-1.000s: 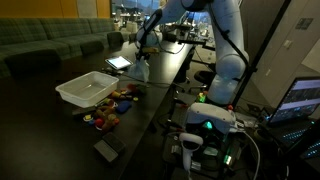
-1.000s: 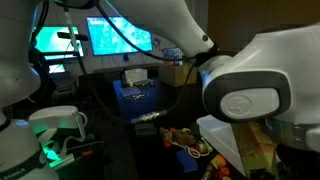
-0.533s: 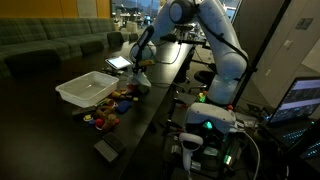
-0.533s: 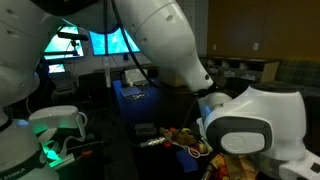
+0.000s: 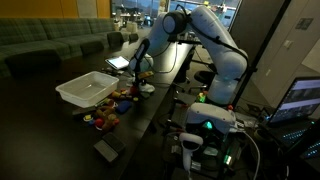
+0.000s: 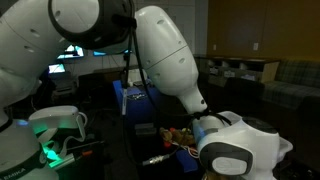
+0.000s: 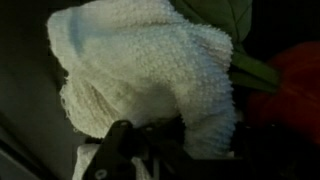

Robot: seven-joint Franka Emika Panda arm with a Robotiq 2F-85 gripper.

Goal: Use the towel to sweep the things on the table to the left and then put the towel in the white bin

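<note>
Rough, nubby white terry-cloth towel (image 7: 150,70), smooth black counter (image 5: 55,130), slightly translucent white plastic bin (image 5: 88,90), glossy white arm shell (image 6: 165,60)

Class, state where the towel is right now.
In the wrist view the towel fills the centre, gripped by the end effector at the bottom edge, with a red toy on its right.

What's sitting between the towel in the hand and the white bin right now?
A cluster of small colourful toys lies between the towel and the white bin, beside the bin's rim. An exterior view shows this.
</note>
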